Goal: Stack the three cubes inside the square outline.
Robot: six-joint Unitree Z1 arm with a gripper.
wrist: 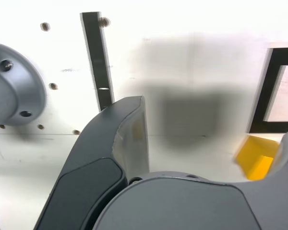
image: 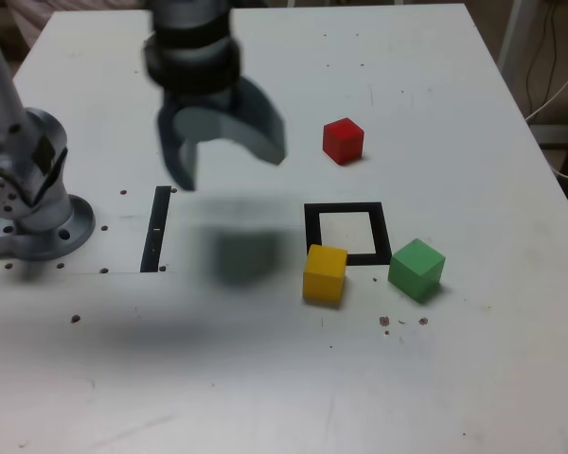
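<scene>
The white table (image: 435, 378) lies bare across the lower frame and its right edge, with the arm base (image: 38, 208) at the left edge and a thin black strip (image: 158, 230) beside it. The gripper (image: 222, 156) hangs blurred at upper centre-left, jaws apart and empty, above its own shadow. The square outline (image: 346, 233) sits squarely at centre-right, empty; the green cube (image: 417, 269) lies turned at its lower-right corner, the yellow cube (image: 325, 273) touches its lower-left corner, and the red cube (image: 343, 140) stands well apart above.

Gripper (image: 225, 151) hangs over white table (image: 435, 378), upper left.
Jaws apart; yellow cube (image: 324, 273) touches square outline (image: 346, 232); green cube (image: 417, 268) beside; red cube (image: 343, 140) above.
</scene>
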